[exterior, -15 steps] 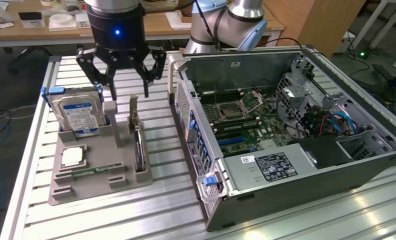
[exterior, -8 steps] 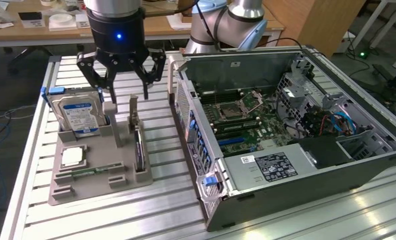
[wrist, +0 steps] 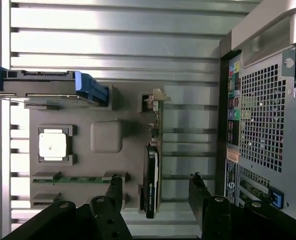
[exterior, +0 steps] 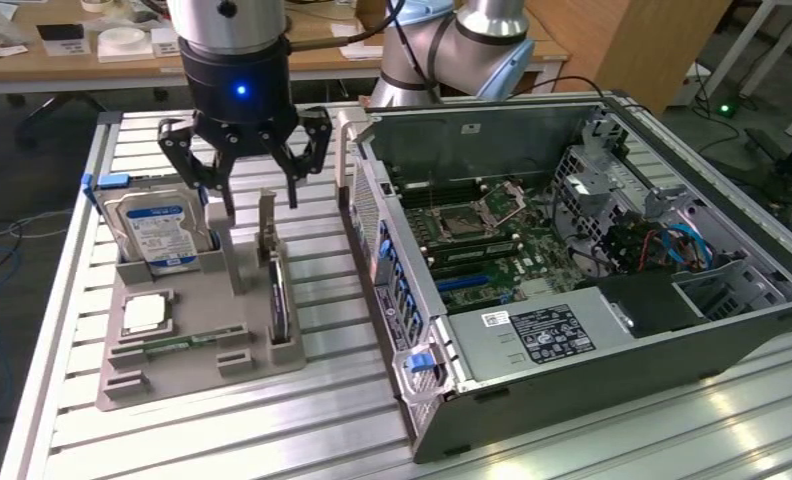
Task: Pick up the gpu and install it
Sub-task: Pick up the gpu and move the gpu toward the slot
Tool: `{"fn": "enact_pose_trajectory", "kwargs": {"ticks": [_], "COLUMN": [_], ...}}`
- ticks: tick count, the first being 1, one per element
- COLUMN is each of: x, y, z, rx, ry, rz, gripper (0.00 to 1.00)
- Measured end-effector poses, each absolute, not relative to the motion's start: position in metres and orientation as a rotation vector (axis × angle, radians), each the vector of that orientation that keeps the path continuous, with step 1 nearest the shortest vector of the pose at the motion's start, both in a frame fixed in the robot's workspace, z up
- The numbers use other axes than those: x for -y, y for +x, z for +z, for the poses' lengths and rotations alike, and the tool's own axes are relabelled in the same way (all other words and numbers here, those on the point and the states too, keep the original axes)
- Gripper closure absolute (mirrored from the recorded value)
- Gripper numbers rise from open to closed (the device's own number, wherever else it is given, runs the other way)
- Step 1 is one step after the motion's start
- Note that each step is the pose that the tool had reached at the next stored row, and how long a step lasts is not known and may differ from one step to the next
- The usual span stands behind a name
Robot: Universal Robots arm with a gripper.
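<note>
Exterior view: the black two-fingered gripper [exterior: 257,200] hangs open above the thin dark rectangular gpu card [exterior: 277,300], which stands edge-on in a grey plastic holder tray [exterior: 196,375]. Wrist view: the gpu card [wrist: 151,192] sits between the spread fingers [wrist: 114,190], untouched

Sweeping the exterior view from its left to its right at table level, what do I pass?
In order: hard drive → gpu, standing on edge → open computer case.
</note>
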State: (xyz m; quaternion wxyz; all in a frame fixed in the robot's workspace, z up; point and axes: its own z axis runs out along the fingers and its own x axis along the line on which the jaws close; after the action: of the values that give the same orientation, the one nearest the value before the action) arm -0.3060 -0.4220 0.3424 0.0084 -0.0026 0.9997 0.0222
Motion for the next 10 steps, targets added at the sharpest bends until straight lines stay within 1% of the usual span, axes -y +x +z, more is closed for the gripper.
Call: {"fn": "enact_pose_trajectory", "kwargs": {"ticks": [10], "x": [0.428], "y": [-0.306], "z": [0.328], "rx": [-3.123], "ry": [-0.021], "rz": [0.065], "gripper": [0.35]}}
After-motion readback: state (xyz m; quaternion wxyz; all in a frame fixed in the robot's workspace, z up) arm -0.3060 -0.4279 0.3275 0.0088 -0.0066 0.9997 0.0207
